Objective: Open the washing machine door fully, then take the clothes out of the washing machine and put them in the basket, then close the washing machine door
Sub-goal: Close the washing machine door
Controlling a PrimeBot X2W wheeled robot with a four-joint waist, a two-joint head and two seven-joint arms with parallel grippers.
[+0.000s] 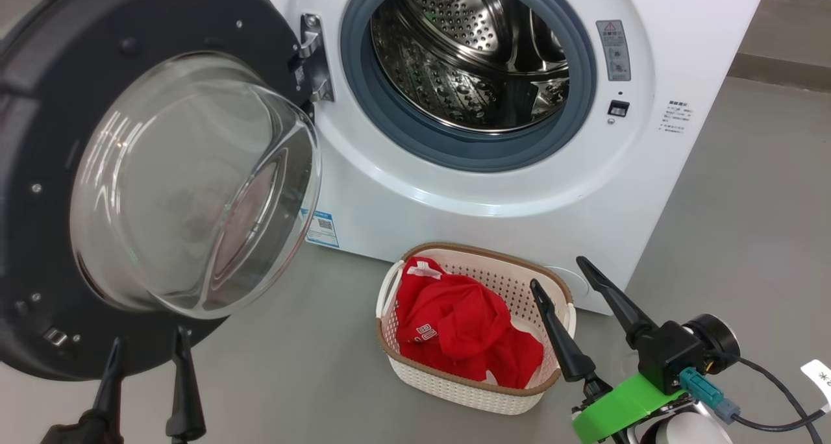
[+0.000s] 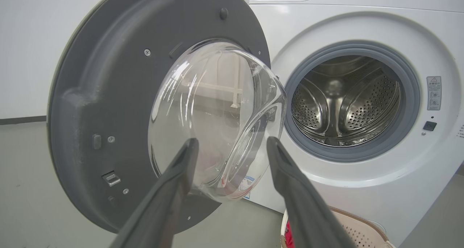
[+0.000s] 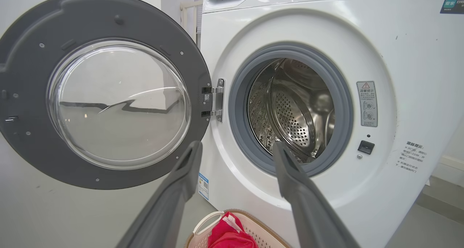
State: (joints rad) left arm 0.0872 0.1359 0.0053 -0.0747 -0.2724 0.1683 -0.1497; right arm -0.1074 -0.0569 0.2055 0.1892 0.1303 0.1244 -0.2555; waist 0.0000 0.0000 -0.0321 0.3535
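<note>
Black washing machine door [image 1: 195,184] swung open, red clothes [image 1: 454,327] laid in basket [image 1: 467,392], left claw [image 1: 148,335] and right claw [image 1: 557,270] spread wide

washing machine door [image 1: 195,184] being hung open left of the washing machine [image 1: 402,197], basket [image 1: 474,392] being borne on the floor [image 1: 292,366] before it, clothes [image 1: 461,330] being held inside the basket

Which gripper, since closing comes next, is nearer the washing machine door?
Left. The left gripper sits close before the washing machine door; the right gripper hovers by the basket.
</note>
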